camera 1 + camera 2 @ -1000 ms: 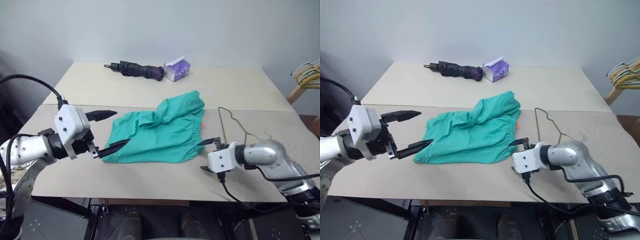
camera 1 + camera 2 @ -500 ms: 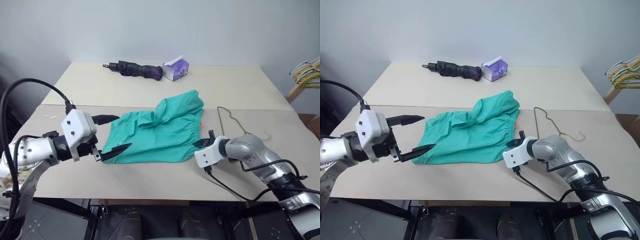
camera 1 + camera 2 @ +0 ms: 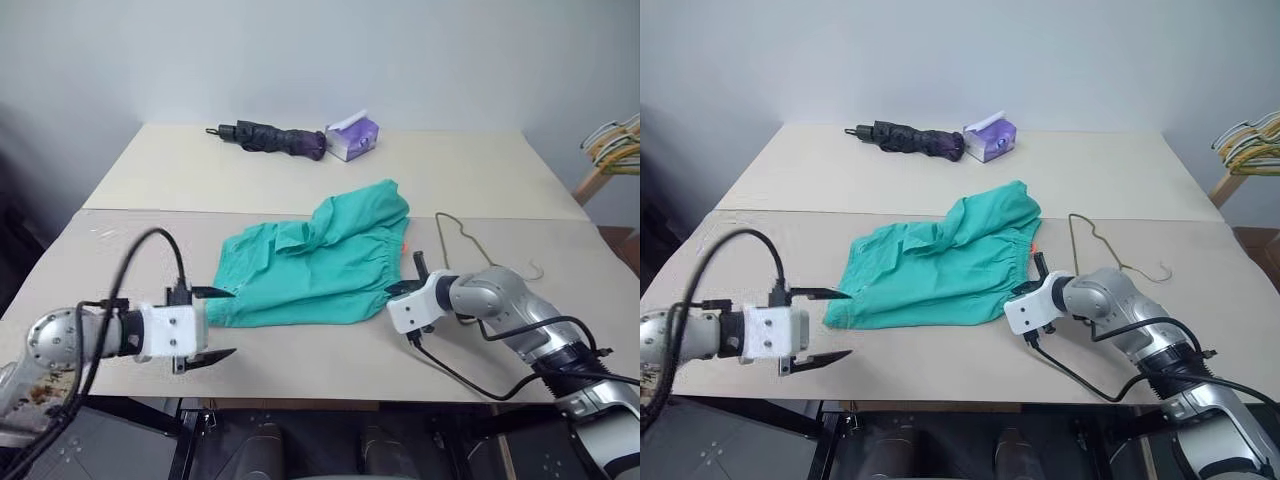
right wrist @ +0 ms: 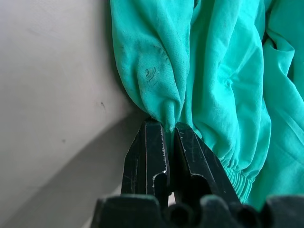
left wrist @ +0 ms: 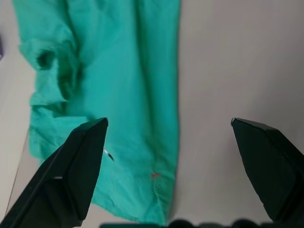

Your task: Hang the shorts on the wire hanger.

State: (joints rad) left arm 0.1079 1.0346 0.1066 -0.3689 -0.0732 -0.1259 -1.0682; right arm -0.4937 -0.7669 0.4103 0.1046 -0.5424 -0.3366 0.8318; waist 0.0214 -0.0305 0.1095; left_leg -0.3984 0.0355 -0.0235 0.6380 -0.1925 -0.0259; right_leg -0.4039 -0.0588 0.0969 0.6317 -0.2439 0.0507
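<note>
Teal-green cloth shorts (image 3: 315, 262) lying crumpled on the pale beige desk (image 3: 300, 180), about mid-desk, gathered waistband toward the right. Thin olive-grey wire hanger (image 3: 465, 245) flat on the desk just right of the shorts, apart from the cloth, hook pointing right.

Right pincer (image 4: 170, 137) now clamped on a fold of the shorts' right edge, beside the waistband; a second ago spread wide and short of the cloth, since pushed in toward the fabric and pinched closed. Cloth bunched between the two black fingers (image 4: 149, 147) in the right wrist view.

Left pincer (image 3: 215, 322) spread wide, holding nothing, at the near left corner of the shorts. Compared with a second ago: dropped lower toward the desk and rolled, one finger now over the shorts' left hem, the other over bare desk nearer the front edge.

Folded dark umbrella (image 3: 268, 138) and purple tissue pack (image 3: 353, 138) at the far side, unmoved.
</note>
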